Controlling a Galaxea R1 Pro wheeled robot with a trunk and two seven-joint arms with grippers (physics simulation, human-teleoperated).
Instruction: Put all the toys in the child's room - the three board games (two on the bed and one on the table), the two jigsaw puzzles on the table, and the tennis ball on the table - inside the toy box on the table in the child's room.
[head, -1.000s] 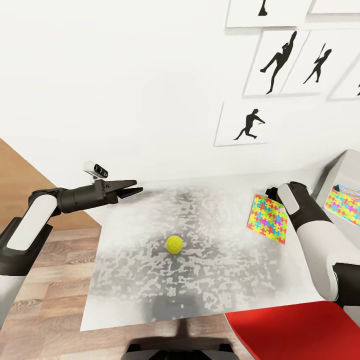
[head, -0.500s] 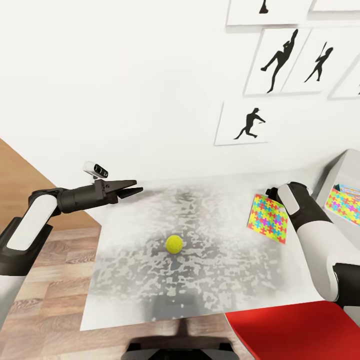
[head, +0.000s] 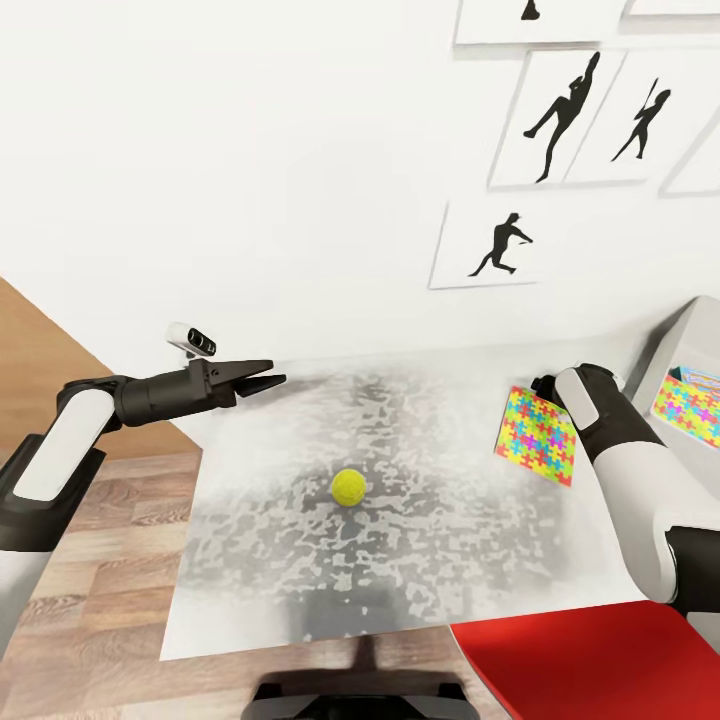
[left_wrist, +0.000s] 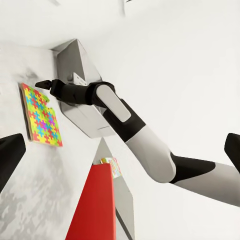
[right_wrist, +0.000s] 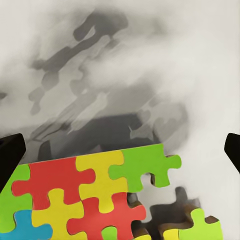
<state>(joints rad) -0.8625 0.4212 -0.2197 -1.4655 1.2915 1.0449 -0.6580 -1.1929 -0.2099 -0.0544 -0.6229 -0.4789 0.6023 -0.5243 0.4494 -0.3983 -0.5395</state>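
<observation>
Hovering just above the jigsaw puzzle (head: 537, 436) near the desk's (head: 300, 580) far right edge, the right gripper (left_wrist: 44, 84) had its fingers spread wide, empty, tips either side of the sheet's corner. Its long axis ran roughly from far edge to near edge. The tennis ball (head: 348, 487) sat mid-desk, nearer the left gripper (head: 268, 380), whose fingers looked parted and empty, at the far left corner.

White wall (head: 250, 180) filling the upper view, black silhouette prints (head: 560, 120) hanging at upper right, wood plank floor (head: 110, 540) showing at lower left, red seat (head: 600, 665) sitting at lower right, dark robot base (head: 360, 690) resting below, even light falling throughout
</observation>
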